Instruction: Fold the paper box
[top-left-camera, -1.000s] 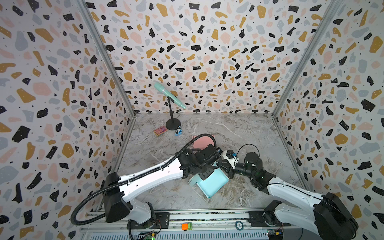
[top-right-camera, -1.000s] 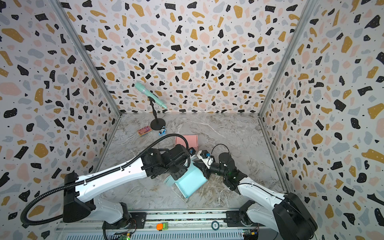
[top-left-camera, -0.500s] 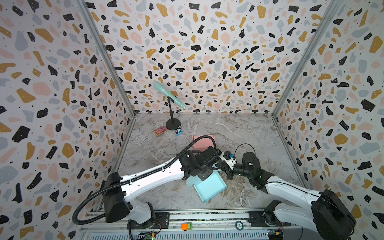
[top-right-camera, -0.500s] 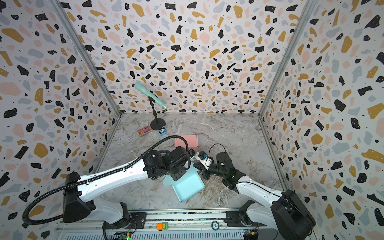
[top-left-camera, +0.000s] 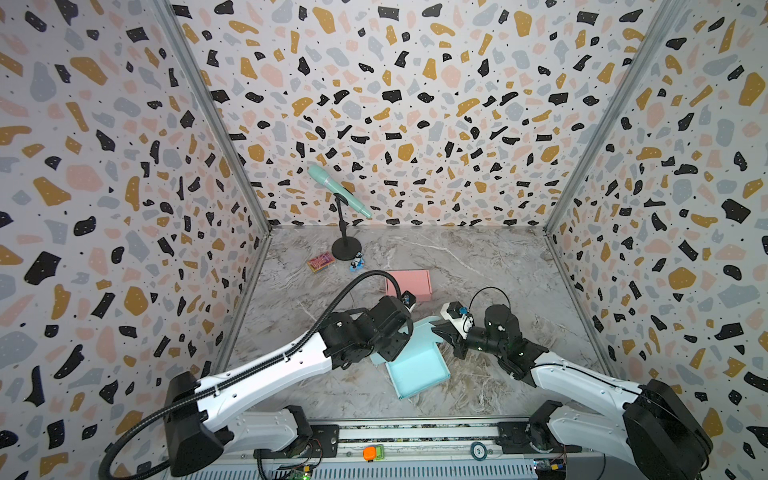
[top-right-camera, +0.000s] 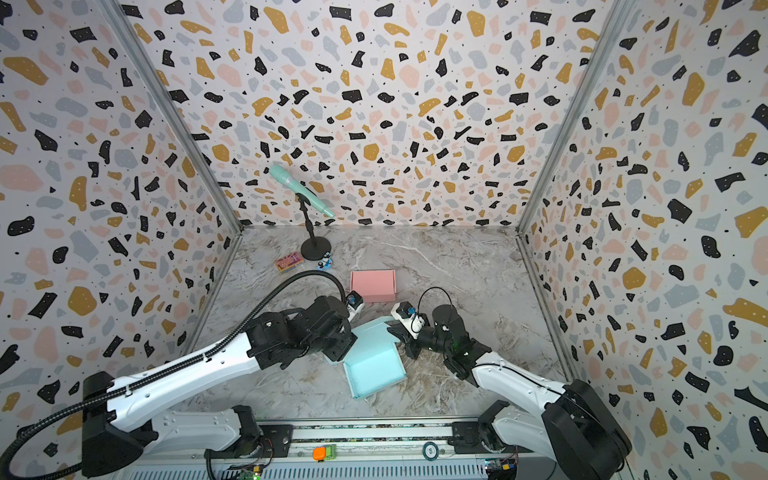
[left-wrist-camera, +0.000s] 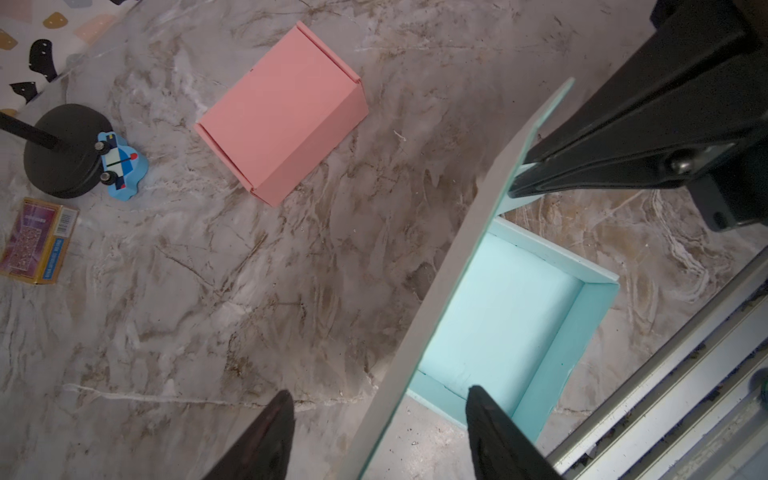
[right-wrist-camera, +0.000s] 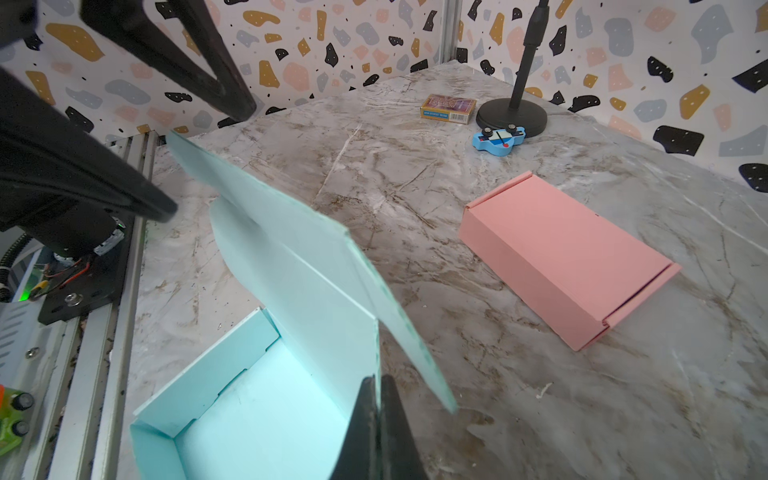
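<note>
Far-right marble-look surface (top-left-camera: 511, 257) is open; light-teal paper box (top-left-camera: 417, 368) with raised lid blocks front centre, closed pink cardboard box (top-left-camera: 409, 284) behind it, black round-base mic stand (top-left-camera: 345, 250), blue toy car (top-left-camera: 356, 263), card pack (top-left-camera: 321, 262) crowd far-left corner.

Two boxes (top-left-camera: 419, 370) (top-left-camera: 409, 282), one microphone (top-left-camera: 332, 187), one card pack (top-left-camera: 321, 262), one toy (top-left-camera: 356, 264).

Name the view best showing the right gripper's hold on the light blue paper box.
Right wrist view: the right gripper pinches the light blue paper box at its lid, close-up. Left wrist view shows it side-on; both top views, small.
</note>
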